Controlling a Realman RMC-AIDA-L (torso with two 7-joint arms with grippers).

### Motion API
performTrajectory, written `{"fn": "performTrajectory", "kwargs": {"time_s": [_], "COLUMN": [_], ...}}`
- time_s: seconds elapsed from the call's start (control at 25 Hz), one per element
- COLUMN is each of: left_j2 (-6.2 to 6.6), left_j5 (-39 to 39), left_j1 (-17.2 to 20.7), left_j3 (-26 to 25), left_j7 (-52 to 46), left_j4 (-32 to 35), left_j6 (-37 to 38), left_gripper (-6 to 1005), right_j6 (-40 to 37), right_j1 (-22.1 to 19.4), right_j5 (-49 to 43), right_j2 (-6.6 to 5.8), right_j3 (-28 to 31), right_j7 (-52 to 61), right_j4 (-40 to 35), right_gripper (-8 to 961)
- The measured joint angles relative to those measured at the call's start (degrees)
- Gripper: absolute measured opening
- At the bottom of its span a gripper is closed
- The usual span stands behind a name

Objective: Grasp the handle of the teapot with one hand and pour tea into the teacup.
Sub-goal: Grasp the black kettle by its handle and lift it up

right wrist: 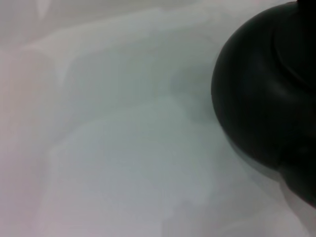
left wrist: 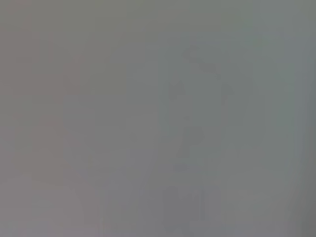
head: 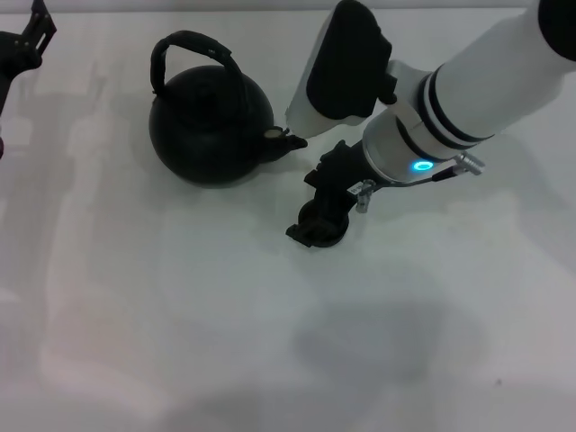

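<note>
The round black teapot (head: 211, 126) stands on the white table at the back centre-left, its arched handle (head: 193, 47) upright and its short spout (head: 281, 137) pointing to the right. My right gripper (head: 326, 202) is low over the table just right of the spout, away from the handle. A small round dark shape at its tip looks like the teacup (head: 320, 234); I cannot tell whether it is gripped. The right wrist view shows the teapot's body (right wrist: 261, 94) close by. My left gripper (head: 27, 40) is parked at the far back left.
The white table (head: 180, 315) stretches in front of the teapot and the right arm. The right forearm (head: 468, 81) comes in from the back right, above the table. The left wrist view shows only plain grey.
</note>
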Motion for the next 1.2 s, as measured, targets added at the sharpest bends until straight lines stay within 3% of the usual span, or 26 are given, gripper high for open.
{"fn": "performTrajectory", "kwargs": {"time_s": [0.36, 0.76, 1.0, 1.2], "left_j2": [0.06, 0.00, -0.01, -0.21], "left_j5": [0.11, 0.14, 0.13, 0.12], "left_j1": [0.00, 0.41, 0.57, 0.72], "left_j3": [0.10, 0.18, 0.25, 0.28], "left_j7": [0.00, 0.00, 0.00, 0.00], "left_j4": [0.20, -0.32, -0.37, -0.43], "left_j6": [0.01, 0.09, 0.09, -0.42], "left_gripper": [878, 877, 877, 877], "right_j6": [-0.23, 0.09, -0.14, -0.60], "right_j1": [-1.11, -8.36, -10.77, -11.04], "right_j5": [1.58, 13.01, 26.96, 48.94], "right_j2": [-0.08, -0.28, -0.42, -0.36], "right_j3": [1.75, 21.12, 34.48, 44.94], "right_j7": [-0.83, -11.99, -22.02, -42.21], "right_j4": [0.07, 3.52, 13.55, 29.33], "right_gripper": [848, 846, 845, 844]}}
